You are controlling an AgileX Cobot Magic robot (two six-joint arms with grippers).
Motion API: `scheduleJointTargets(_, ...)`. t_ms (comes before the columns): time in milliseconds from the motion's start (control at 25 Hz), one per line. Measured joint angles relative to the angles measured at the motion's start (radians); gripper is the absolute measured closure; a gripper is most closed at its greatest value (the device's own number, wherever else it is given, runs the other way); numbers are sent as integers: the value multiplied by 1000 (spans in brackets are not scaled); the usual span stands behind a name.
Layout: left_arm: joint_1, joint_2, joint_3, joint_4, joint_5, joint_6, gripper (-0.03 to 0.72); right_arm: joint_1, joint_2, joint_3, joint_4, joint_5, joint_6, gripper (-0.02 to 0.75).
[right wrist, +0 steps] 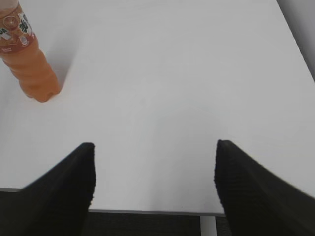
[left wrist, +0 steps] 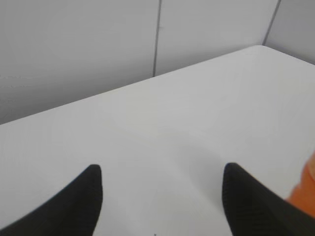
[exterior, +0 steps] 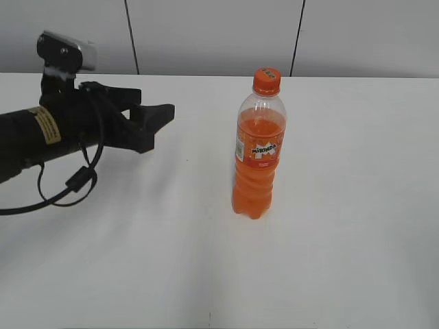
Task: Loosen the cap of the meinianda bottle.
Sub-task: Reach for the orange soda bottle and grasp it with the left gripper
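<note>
The left claw (exterior: 161,120) is hanging above the worktop (exterior: 137,274) on the left side of the exterior view, its two black fingers spread wide and gripping nothing. In the left wrist view the same claw (left wrist: 162,177) is showing bare white worktop (left wrist: 162,128) between its fingertips (left wrist: 93,174), and an orange blur, probably the bottle, is just entering at the right edge behind the right-hand finger. The right claw (right wrist: 153,150) is appearing only in its own wrist view, where its two dark fingers (right wrist: 83,152) are standing far apart over the near edge of the worktop (right wrist: 172,88), also holding nothing.

There are two claws, one bottle and one cap.

The meinianda bottle (exterior: 258,157) is standing upright near the middle of the worktop, well apart from the left claw and to its right. In the right wrist view the bottle (right wrist: 29,69) is sitting in the top left corner, well away from that claw, with its upper part cut off by the frame. It is a tall clear plastic bottle, filled with orange liquid up to the shoulder, with the neck above looking clear. An orange label band reading "Mirinda" is wrapping its middle, and the base is lobed. The cap (exterior: 267,79) is sitting on the neck, small, round and orange, with dark print on its top, much narrower than the body.
</note>
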Motion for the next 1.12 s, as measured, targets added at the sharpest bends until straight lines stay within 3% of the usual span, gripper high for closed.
scheduleJointTargets(160, 0, 41, 65, 45, -175, 19, 219, 0, 0, 0, 0, 0, 0, 172)
scheduleJointTargets(400, -1, 132, 93, 195, -344, 32, 220, 0, 0, 0, 0, 0, 0, 172)
scheduleJointTargets(920, -5, 269, 93, 258, -425, 102, 220, 0, 0, 0, 0, 0, 0, 172)
scheduleJointTargets(1120, -63, 269, 93, 254, -427, 139, 220, 0, 0, 0, 0, 0, 0, 172)
